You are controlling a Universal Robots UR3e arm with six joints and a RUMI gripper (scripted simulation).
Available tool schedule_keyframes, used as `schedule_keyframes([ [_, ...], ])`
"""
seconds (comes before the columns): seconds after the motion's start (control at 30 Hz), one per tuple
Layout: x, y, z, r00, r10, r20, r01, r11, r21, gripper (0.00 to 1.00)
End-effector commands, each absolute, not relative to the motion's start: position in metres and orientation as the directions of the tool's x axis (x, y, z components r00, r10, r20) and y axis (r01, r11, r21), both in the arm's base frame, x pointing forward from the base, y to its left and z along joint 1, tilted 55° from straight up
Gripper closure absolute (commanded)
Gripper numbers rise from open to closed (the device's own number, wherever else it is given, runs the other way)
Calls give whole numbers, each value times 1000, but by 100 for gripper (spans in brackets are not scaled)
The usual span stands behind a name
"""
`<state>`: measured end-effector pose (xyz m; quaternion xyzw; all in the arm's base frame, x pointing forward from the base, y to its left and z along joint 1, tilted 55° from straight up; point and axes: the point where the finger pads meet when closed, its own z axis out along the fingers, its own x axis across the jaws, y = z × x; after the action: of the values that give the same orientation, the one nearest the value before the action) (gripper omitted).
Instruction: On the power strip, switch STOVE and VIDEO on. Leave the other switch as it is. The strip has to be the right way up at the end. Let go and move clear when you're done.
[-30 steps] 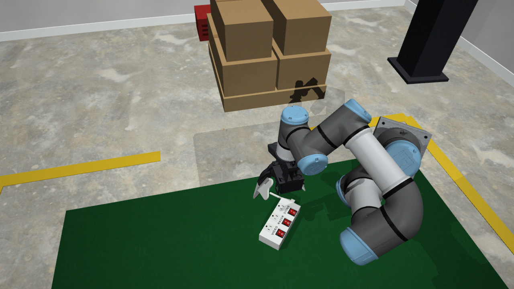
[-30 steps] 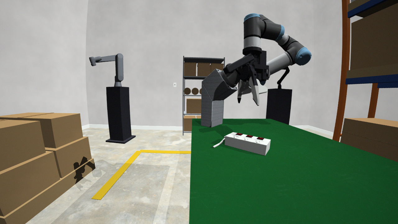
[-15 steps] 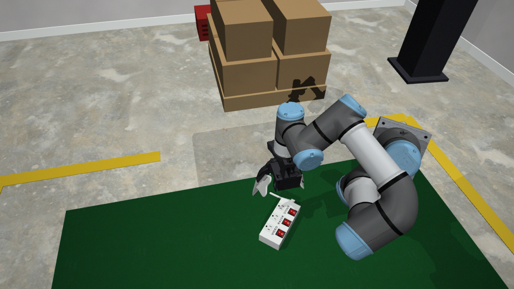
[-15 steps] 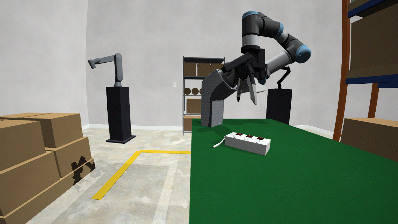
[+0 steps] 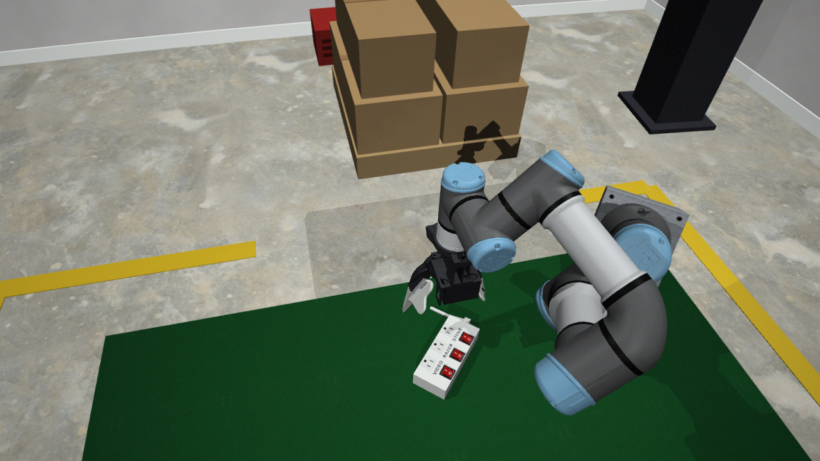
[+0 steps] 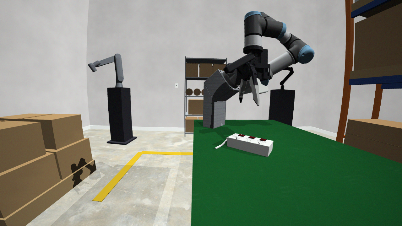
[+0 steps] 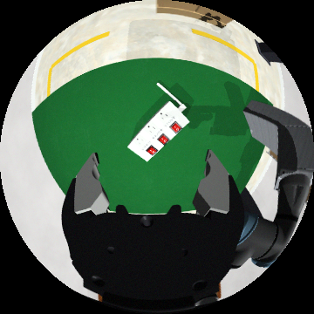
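A white power strip (image 5: 448, 356) lies flat on the green table, right way up, with three red rocker switches on top. Its labels read VIDEO (image 5: 448, 372), RAZOR (image 5: 457, 354) and STOVE (image 5: 467, 337), with STOVE at the cord end. The strip also shows in the exterior view (image 6: 249, 143) and in the wrist view (image 7: 160, 136). I cannot tell which switches are on. My gripper (image 5: 442, 293) hangs well above the table, over the strip's cord end, with its fingers (image 6: 249, 96) wide open and empty. It also shows open in the wrist view (image 7: 153, 174).
The strip's short white cord stub (image 5: 440, 312) points toward the table's far edge. Stacked cardboard boxes (image 5: 426, 80) stand on the floor beyond the table. A black pillar (image 5: 682, 63) stands at the back right. The arm's base (image 5: 642, 229) sits at the table's right corner.
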<state>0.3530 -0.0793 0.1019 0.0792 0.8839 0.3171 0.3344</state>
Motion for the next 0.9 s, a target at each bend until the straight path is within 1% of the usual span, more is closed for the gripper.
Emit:
schedule_keyframes([
  [0.0, 355, -78, 102, -760, 314, -570, -108, 803, 586, 0],
  [0.17, 356, -78, 102, -754, 278, -595, -141, 816, 560, 0],
  [0.33, 360, -75, 102, -735, 187, -652, -221, 842, 492, 0],
  [0.6, 368, -69, 103, -653, -42, -756, -405, 863, 303, 0],
  [0.67, 370, -67, 103, -634, -84, -769, -436, 860, 266, 0],
  [0.73, 370, -67, 103, -634, -84, -769, -436, 860, 266, 0],
  [0.77, 371, -65, 103, -598, -150, -787, -484, 851, 205, 0],
  [0.87, 375, -61, 104, -563, -215, -798, -527, 837, 146, 0],
])
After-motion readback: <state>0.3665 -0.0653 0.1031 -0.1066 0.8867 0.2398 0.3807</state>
